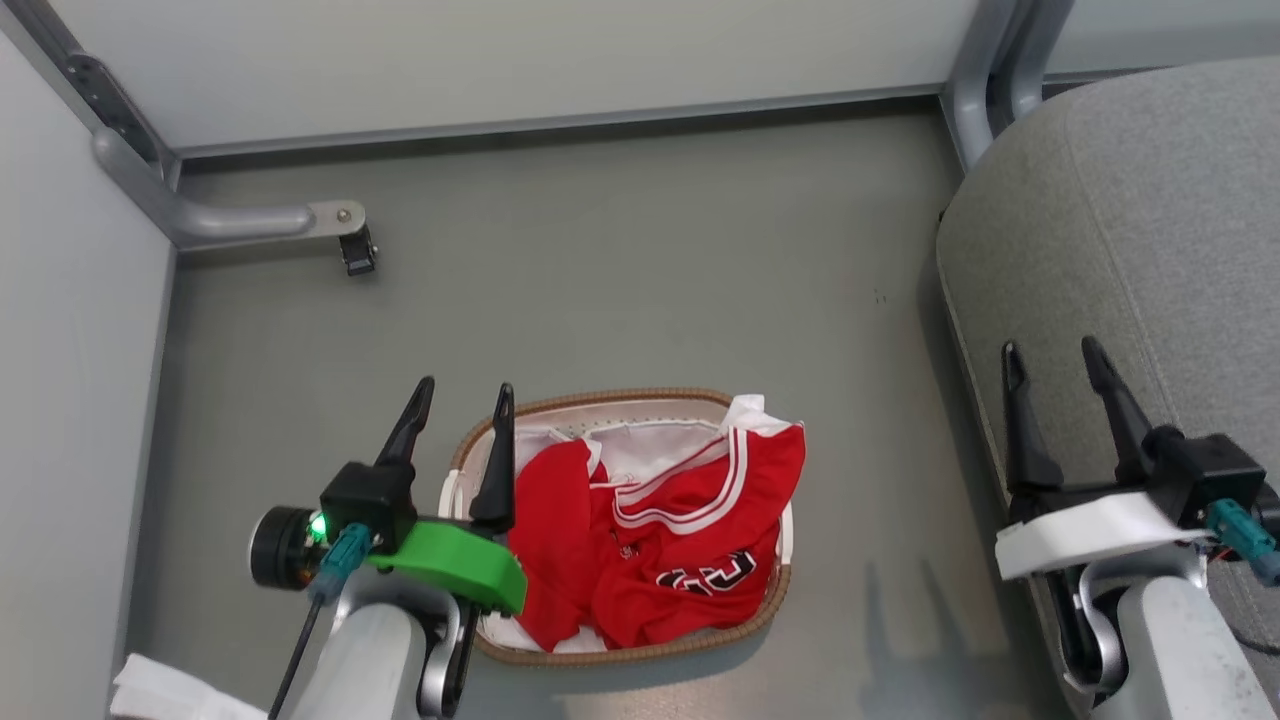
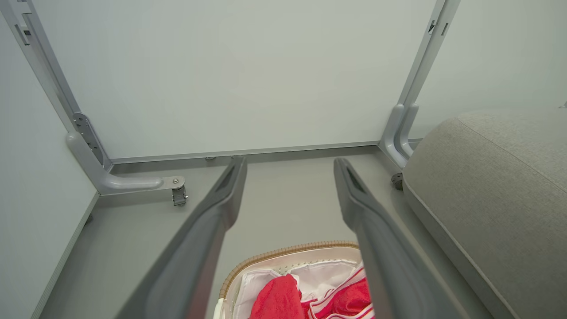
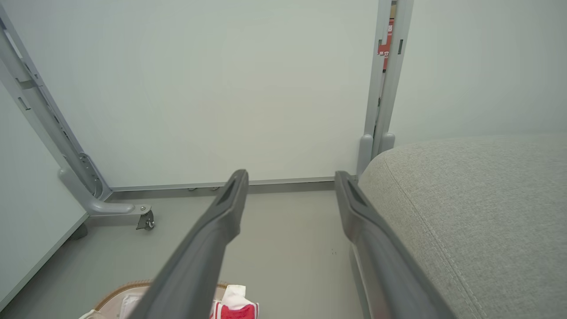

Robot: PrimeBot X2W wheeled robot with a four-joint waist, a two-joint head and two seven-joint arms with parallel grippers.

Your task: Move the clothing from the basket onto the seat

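Below my head camera, a plain grey floor (image 1: 640, 280) runs back to pale wall panels (image 1: 500, 60) set in a grey metal frame (image 1: 250, 220). One frame foot at the rear left carries a small caster (image 1: 357, 255). To the right stands the seat (image 1: 1150, 220), a large rounded grey fabric cushion with a seam line. The basket (image 1: 620, 397) sits on the floor, apart from the seat and nearer my left arm. It contains a white lining (image 1: 650, 440) and the clothing. The jersey (image 1: 690, 540) lies to the right, its black lettering partly folded and one edge lapping over the right rim. The plainer red piece (image 1: 550, 530) lies against it on the left. My left gripper (image 1: 467, 385) is in the air, pointing forward, jaws parted, holding nothing. My right gripper (image 1: 1050, 345) is also in the air, jaws likewise parted and empty.
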